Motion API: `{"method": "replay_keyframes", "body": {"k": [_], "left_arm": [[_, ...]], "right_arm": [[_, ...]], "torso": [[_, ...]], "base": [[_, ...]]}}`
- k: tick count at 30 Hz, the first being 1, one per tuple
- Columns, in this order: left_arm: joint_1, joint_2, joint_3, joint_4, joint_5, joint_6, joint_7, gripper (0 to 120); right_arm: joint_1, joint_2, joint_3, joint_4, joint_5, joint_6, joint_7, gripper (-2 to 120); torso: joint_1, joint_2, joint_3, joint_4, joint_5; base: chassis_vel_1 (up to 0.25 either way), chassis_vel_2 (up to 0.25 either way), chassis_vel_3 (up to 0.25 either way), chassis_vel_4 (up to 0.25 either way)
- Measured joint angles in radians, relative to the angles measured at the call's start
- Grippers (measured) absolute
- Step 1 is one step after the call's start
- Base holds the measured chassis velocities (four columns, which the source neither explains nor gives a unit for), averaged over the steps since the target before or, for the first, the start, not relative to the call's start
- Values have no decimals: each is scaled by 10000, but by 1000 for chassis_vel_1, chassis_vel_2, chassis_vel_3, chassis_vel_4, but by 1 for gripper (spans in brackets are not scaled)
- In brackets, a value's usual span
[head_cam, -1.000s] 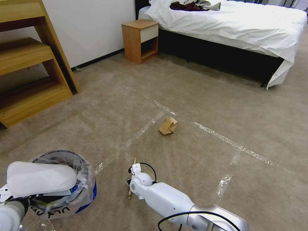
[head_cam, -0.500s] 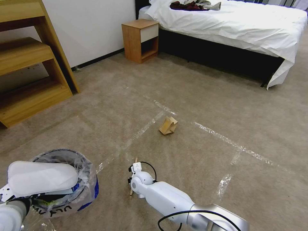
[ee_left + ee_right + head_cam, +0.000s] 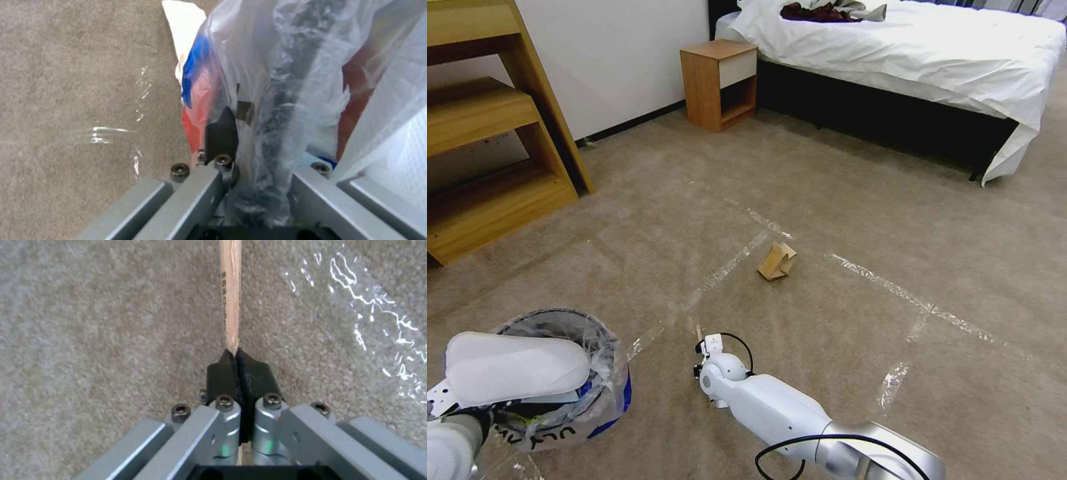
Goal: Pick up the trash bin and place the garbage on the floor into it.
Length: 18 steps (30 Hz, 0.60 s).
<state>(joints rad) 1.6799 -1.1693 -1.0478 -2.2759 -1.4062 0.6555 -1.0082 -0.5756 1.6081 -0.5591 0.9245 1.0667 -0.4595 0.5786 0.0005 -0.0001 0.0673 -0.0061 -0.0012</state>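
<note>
A: Head view, status?

B: The small round dark trash bin with crinkly clear plastic liner (image 3: 570, 390) sits at lower left, a flat white slipper (image 3: 514, 367) lying across its rim. The right arm reaches low over the beige short-pile carpet floor (image 3: 840, 200) at lower centre; the tip of the thin wooden stick (image 3: 698, 331) shows just above its wrist. A folded brown cardboard piece (image 3: 777, 261) lies near frame centre.

A: Left wrist view?

B: The left gripper (image 3: 262, 146) is clamped on the bin's bagged rim.

A: Right wrist view?

B: The right gripper (image 3: 240, 370) is closed on the stick, whose shaft runs toward the top of the frame.

A: Step in hand?

B: Judged: stick pickup. The next move calls for lifting, then carrying over the bin opening.

A: Change from the earlier frame?

B: Less of the stick is exposed; the bin has shifted slightly.
</note>
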Motion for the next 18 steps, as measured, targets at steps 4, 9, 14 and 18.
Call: {"method": "replay_keyframes", "body": {"k": [4, 9, 14, 18], "left_arm": [[-46, 64, 0, 18, -99, -2, -17, 0], [-85, 221, -65, -66, -463, -4, -190, 0], [-129, 380, -225, -153, -792, -4, -344, 0], [-193, 422, -229, -151, -961, -5, -413, 0]], "right_arm": [[78, 0, 128, 266, 55, 0, 276, 0], [658, -3, 653, 1356, -234, 272, 452, 0], [1494, 0, 1193, 3022, -506, 932, 287, 0], [2159, 1, 1593, 3716, -945, 1998, -585, 0]], "torso": [[0, 0, 0, 0, -1], [0, 0, 0, -3, -4], [0, 0, 0, 1, -3], [0, 0, 0, -1, -2]], "base": [[0, 0, 0, 0], [0, 0, 0, 0], [0, 0, 0, 0], [0, 0, 0, 0]]}}
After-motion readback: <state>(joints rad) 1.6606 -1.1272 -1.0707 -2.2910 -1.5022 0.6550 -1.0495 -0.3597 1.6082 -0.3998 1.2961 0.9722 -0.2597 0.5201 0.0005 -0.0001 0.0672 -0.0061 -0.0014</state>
